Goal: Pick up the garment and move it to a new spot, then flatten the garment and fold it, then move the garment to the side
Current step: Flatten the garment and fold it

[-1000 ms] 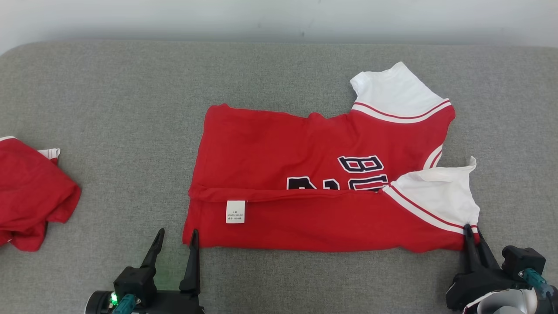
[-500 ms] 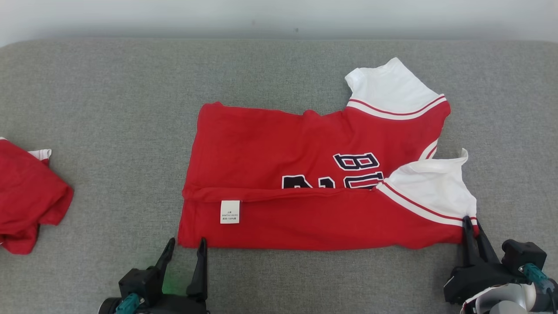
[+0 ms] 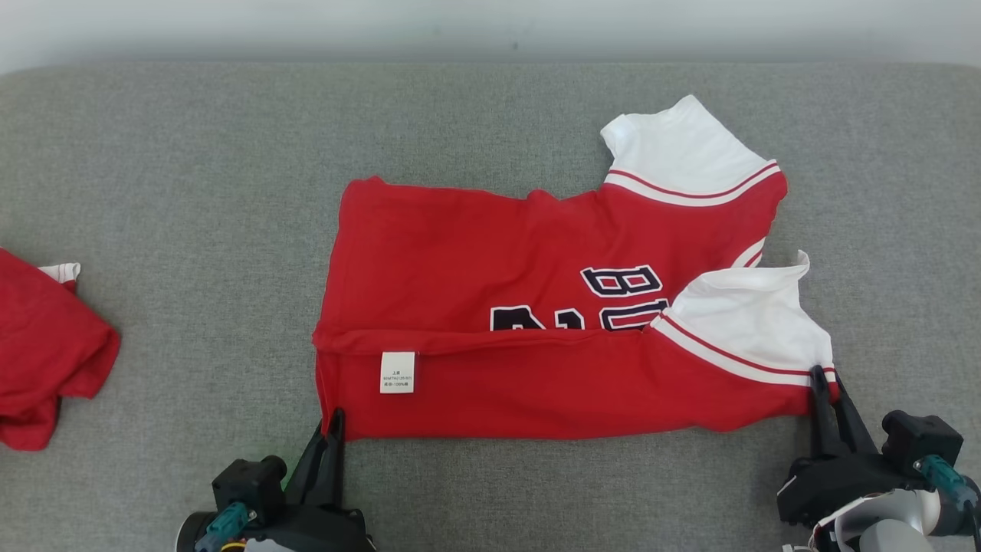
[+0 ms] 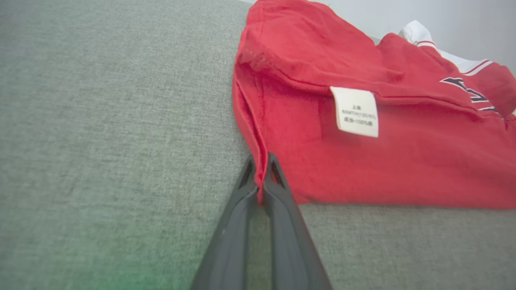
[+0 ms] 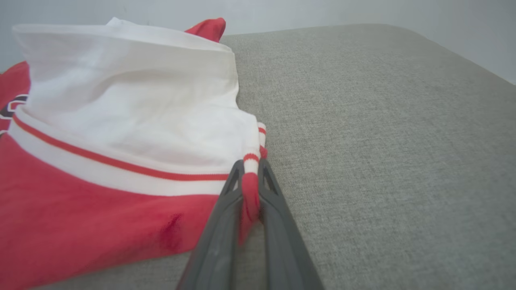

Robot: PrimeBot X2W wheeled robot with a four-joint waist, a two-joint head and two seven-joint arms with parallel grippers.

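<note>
The garment [image 3: 490,253] is a red jersey with white sleeves and dark lettering, lying sideways on the grey cushion with its near long edge folded over; a white label [image 3: 397,372] shows on that fold. My left gripper [image 3: 336,418] is shut on the garment's near left hem corner [image 4: 261,169]. My right gripper [image 3: 825,377] is shut on the near right corner, at the striped edge of the white sleeve [image 5: 251,169]. The far white sleeve [image 3: 678,149] lies flat at the back right.
A second red garment [image 3: 42,349] lies crumpled at the left edge of the grey cushion [image 3: 191,192]. A pale wall runs behind the cushion's far edge.
My left gripper moved right to the hem corner and closed on it. The right gripper kept its hold. The camera shifted a little, so the whole scene slid left and up.
</note>
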